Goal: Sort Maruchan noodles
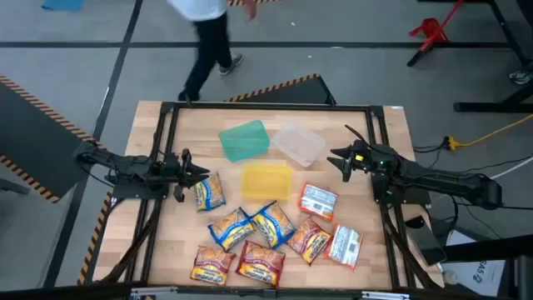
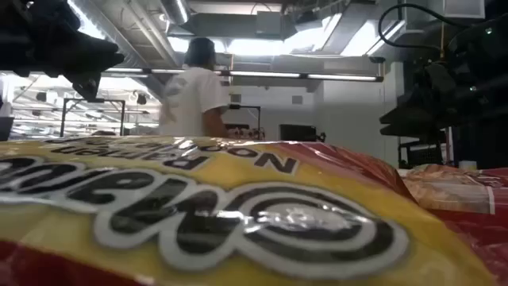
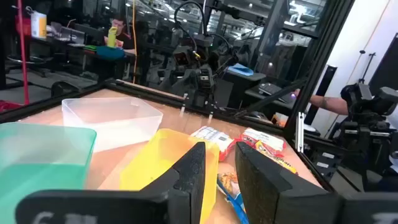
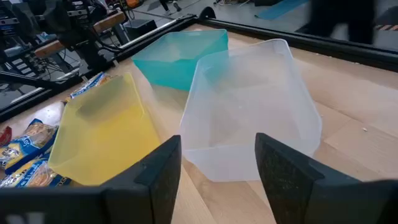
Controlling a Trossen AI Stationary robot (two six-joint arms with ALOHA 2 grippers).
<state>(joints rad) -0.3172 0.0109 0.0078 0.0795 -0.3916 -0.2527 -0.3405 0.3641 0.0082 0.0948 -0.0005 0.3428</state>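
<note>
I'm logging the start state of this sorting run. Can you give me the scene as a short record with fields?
containers: teal container, clear container, yellow container, all empty
blue-and-yellow packets: three, clustered toward the left
orange-red packets: three, with one lying further right than the others
red-and-white packets: two, on the right
left end effector: empty, fingers slightly apart, beside a blue-and-yellow packet
right end effector: open, empty, next to the clear container
sorted so far: none
person: beyond the table's far edge
</note>
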